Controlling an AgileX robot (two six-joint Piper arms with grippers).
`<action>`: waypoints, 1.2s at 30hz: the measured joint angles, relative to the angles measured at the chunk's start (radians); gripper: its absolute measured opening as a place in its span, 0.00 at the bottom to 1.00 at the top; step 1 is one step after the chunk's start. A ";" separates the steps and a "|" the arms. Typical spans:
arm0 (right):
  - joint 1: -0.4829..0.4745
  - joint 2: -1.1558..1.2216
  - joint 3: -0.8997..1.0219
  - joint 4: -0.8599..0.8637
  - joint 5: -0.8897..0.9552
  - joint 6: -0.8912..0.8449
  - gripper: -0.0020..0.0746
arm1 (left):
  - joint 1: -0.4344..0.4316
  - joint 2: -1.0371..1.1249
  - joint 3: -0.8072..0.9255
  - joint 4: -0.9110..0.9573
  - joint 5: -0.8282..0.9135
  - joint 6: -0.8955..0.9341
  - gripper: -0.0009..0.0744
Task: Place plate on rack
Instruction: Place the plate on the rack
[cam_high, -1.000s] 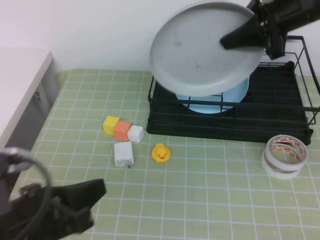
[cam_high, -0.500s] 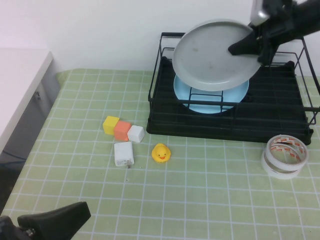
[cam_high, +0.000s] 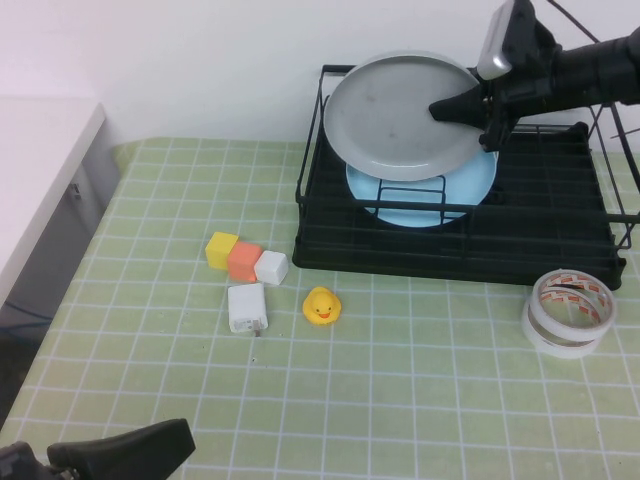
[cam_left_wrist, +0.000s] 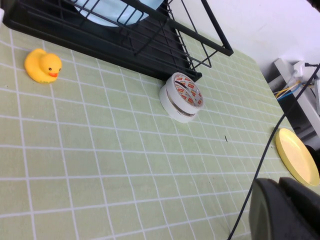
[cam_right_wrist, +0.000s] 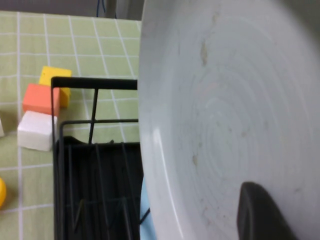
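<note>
The pale grey plate (cam_high: 400, 115) hangs tilted on edge over the back left part of the black wire rack (cam_high: 560, 250), its underside toward the camera. My right gripper (cam_high: 470, 105) is shut on the plate's right rim, reaching in from the right. In the right wrist view the plate (cam_right_wrist: 225, 100) fills most of the picture, with one dark finger (cam_right_wrist: 260, 215) against it and the rack (cam_right_wrist: 90, 170) below. My left gripper (cam_high: 120, 455) is at the front left, shut and empty, far from the rack.
A light blue plate (cam_high: 470, 190) lies in the rack under the grey one. Yellow, orange and white blocks (cam_high: 245, 260), a white charger (cam_high: 246, 307) and a yellow duck (cam_high: 322, 305) lie in front of the rack. Tape rolls (cam_high: 570, 312) sit at right. A yellow plate (cam_left_wrist: 297, 155) lies nearby.
My right gripper has carried the grey plate down and back toward the rack's rear left. The left arm has shifted a little at the front left.
</note>
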 joint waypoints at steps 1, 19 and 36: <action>0.000 0.002 -0.001 0.000 0.004 0.000 0.22 | 0.000 0.000 0.000 0.000 0.002 0.000 0.01; 0.000 0.000 -0.011 -0.201 0.049 0.133 0.22 | 0.000 0.000 0.000 0.000 0.028 0.000 0.01; -0.002 -0.005 -0.003 -0.232 0.060 0.240 0.61 | 0.000 0.000 0.000 0.000 0.115 0.000 0.01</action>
